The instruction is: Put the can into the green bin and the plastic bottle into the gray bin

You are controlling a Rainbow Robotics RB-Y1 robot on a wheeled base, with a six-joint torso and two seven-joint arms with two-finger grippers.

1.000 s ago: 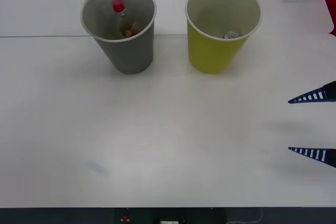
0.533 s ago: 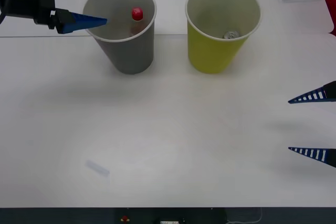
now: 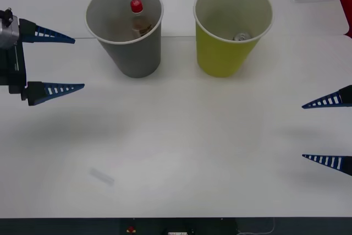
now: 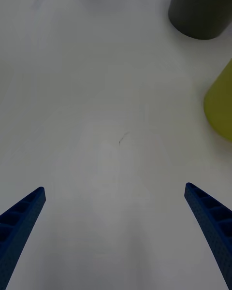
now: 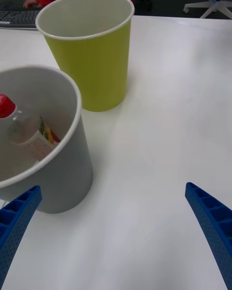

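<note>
Left gripper (image 3: 78, 63) fingers spread apart, empty, beside gray bin (image 3: 132, 53). Right gripper (image 3: 302, 131) likewise spread, parked at table (image 3: 176, 152) edge. Plastic bottle (image 3: 138, 19) leans inside gray bin, cap up, base hidden. Can (image 3: 241, 37) in green bin (image 3: 223, 53), top only.

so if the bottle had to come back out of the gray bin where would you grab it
Probably by the neck just under the red cap, coming straight down from above. The plastic bottle leans inside the gray bin, cap up near the rim, and the tall wall blocks any side approach. The open left gripper is nearest.
</note>
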